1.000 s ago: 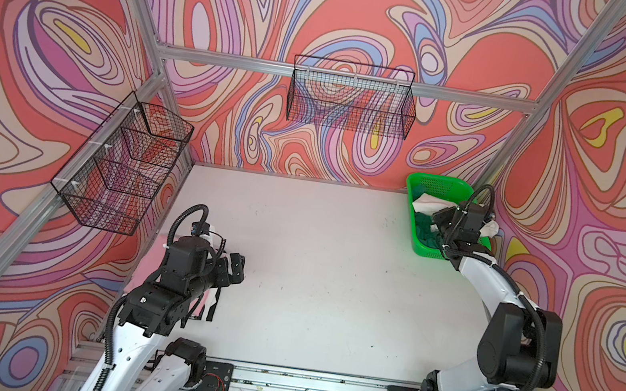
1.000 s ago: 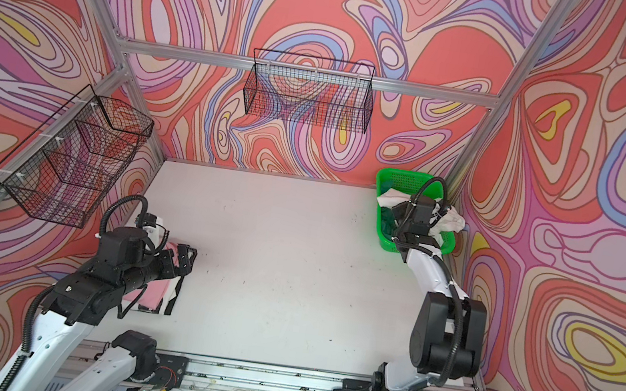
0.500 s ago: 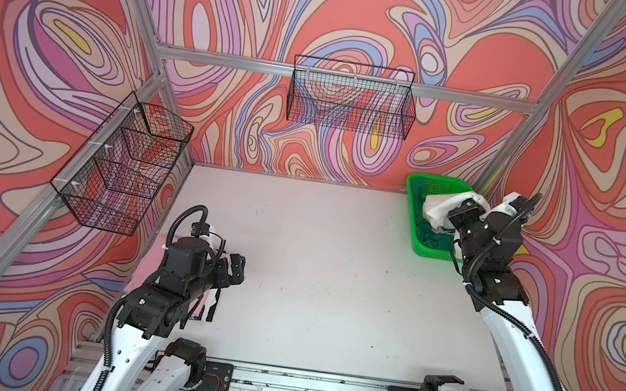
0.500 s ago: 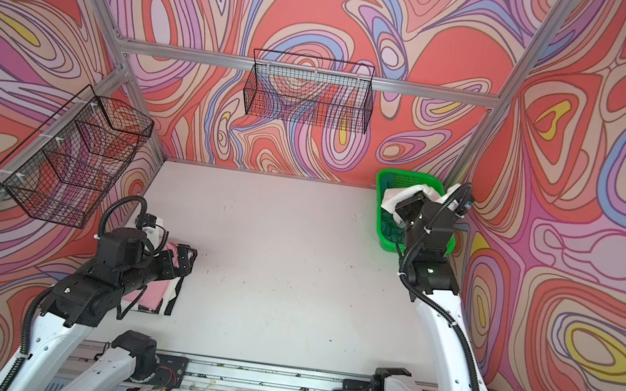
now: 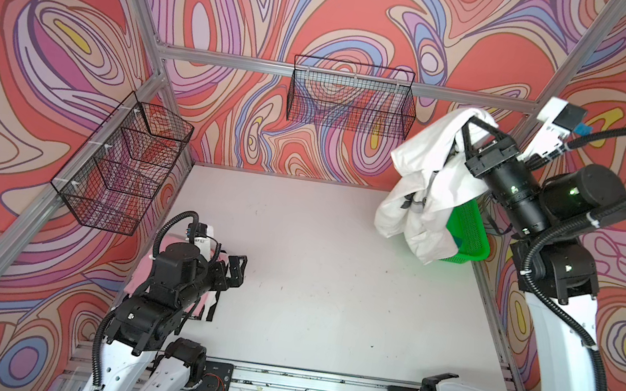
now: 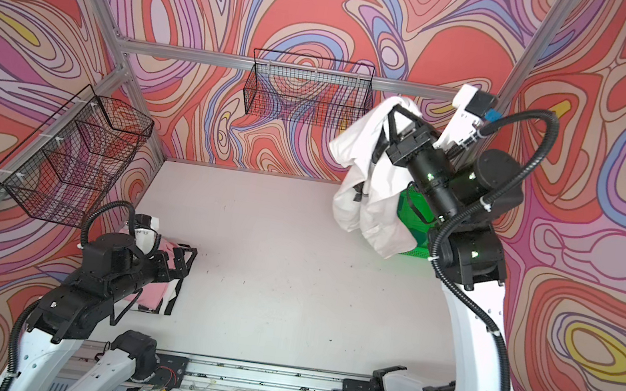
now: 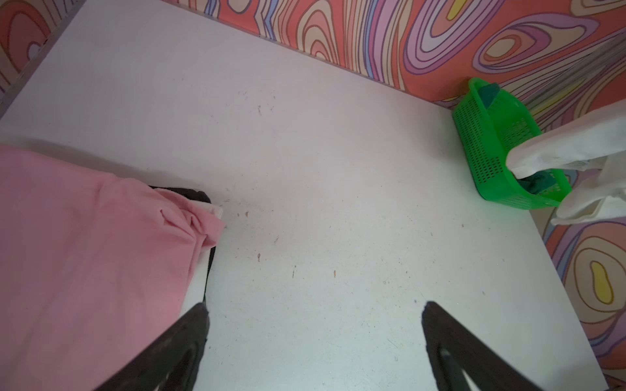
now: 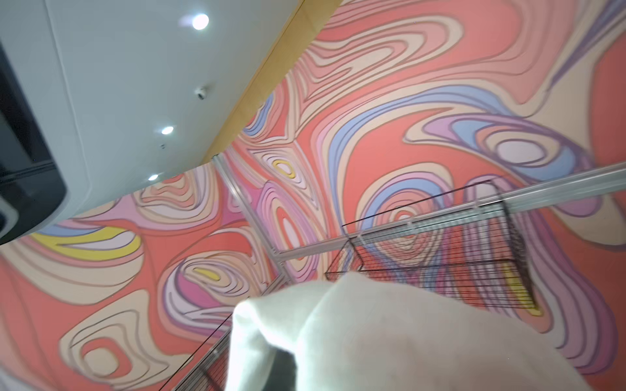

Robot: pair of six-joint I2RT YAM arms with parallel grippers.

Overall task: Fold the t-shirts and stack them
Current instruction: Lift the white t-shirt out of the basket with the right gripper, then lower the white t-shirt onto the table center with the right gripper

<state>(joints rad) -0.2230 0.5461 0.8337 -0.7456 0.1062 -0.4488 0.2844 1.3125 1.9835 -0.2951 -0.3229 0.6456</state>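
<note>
The green basket (image 7: 481,142) holds a dark green t-shirt (image 7: 538,184), clear only in the left wrist view. The right gripper (image 5: 466,123) pinches the white t-shirt (image 5: 424,171); the left gripper (image 7: 315,304) gapes empty.

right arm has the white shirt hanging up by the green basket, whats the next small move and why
Probably swing the right gripper, shut on the white t-shirt, toward the middle of the table and lower it: the shirt hangs bunched in the air by the green basket and needs flat space for folding.
</note>
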